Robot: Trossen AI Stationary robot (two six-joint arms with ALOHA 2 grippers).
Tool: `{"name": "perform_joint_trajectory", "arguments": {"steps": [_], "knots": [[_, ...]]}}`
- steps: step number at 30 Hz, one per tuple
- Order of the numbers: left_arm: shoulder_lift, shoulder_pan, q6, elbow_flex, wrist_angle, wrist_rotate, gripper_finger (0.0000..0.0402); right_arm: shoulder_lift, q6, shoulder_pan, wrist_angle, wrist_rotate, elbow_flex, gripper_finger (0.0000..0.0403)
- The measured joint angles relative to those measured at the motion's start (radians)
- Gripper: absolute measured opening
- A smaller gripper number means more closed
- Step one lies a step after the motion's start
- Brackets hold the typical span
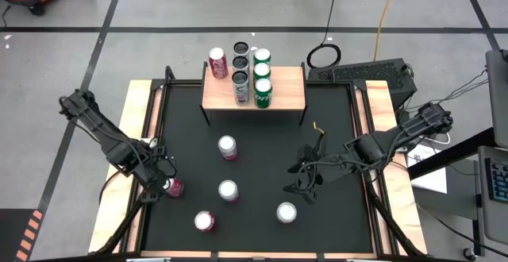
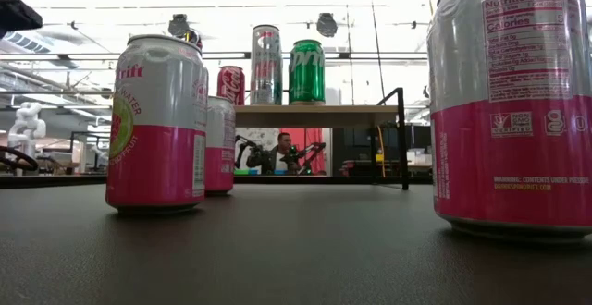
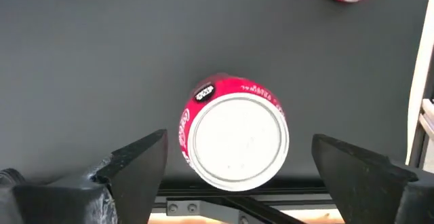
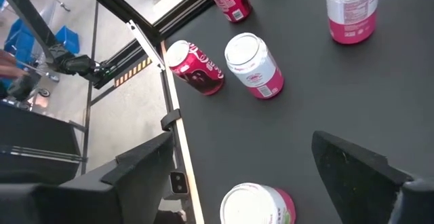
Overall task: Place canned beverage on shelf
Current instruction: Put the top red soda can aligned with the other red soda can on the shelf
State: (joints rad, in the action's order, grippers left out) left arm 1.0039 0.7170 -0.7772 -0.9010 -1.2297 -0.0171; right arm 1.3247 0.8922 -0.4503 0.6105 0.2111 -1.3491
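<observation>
Up at the top centre of the overhead shot, the shelf (image 1: 290, 94) already has seven cans on it; a red one (image 1: 217, 62) at its left back corner, a column of silver ones (image 1: 240, 83) next to it, then a column of three green ones (image 1: 262, 75); so I'd call the job roughly half done, judging only by what's standing where.

Down on the black mat (image 1: 190, 127) five cans are left; one pink-and-white can (image 1: 228, 147) just below the shelf, another (image 1: 228, 190) in the middle, one (image 1: 286, 213) toward the lower right, a red one (image 1: 205, 221) at the bottom, and a red can (image 1: 173, 186) at the left edge.

My left gripper (image 1: 164, 181) is right over that red can (image 3: 234, 139); in the wrist picture the can top sits between the two dark fingers (image 3: 139, 166), which are spread wide with a gap on both sides, so nothing is grasped yet; my read is that this is the next one to be picked.

My right gripper (image 1: 305, 179) hangs over the mat right of centre, fingers also apart and empty, with nothing between them that I can see; it looks like it's waiting.

Room on the shelf looks fine to me; the right end of the board is bare.
</observation>
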Motion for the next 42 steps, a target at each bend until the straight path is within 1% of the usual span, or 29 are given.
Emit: {"name": "perform_joint_trajectory", "arguments": {"steps": [8, 12, 14, 18, 22, 25, 31, 35, 42], "knots": [[-0.001, 0.013, -0.009, 0.089, 0.103, 0.012, 0.0366, 0.000, 0.011, 0.000, 0.000, 0.001, 0.000, 0.0329], [0.000, 0.014, -0.030, 0.121, 0.104, 0.061, 0.0365, 0.000, 0.012, 0.000, 0.000, 0.001, 0.000, 0.0329], [0.000, 0.013, -0.030, 0.121, 0.108, 0.061, 0.0363, 0.000, 0.012, 0.000, 0.000, 0.001, 0.000, 0.0329], [0.000, 0.013, -0.030, 0.121, 0.142, 0.034, 0.0338, 0.000, 0.011, 0.000, 0.000, 0.001, 0.000, 0.0329], [0.000, 0.013, -0.030, 0.121, 0.166, 0.030, 0.0307, 0.000, 0.012, 0.008, 0.000, 0.001, 0.000, 0.0329], [0.000, 0.013, -0.029, 0.121, 0.168, 0.030, 0.0292, 0.000, 0.011, 0.018, -0.001, 0.002, 0.000, 0.0329], [0.004, 0.013, -0.029, 0.120, 0.165, 0.007, 0.0299, 0.000, 0.009, 0.035, -0.001, 0.001, 0.000, 0.0329], [0.013, 0.013, -0.037, 0.118, 0.159, 0.008, 0.0296, 0.000, 0.007, 0.038, -0.003, 0.001, 0.000, 0.0329], [0.015, 0.013, -0.098, 0.117, 0.152, 0.008, 0.0293, 0.000, 0.001, 0.038, -0.009, 0.001, 0.000, 0.0329]]}}
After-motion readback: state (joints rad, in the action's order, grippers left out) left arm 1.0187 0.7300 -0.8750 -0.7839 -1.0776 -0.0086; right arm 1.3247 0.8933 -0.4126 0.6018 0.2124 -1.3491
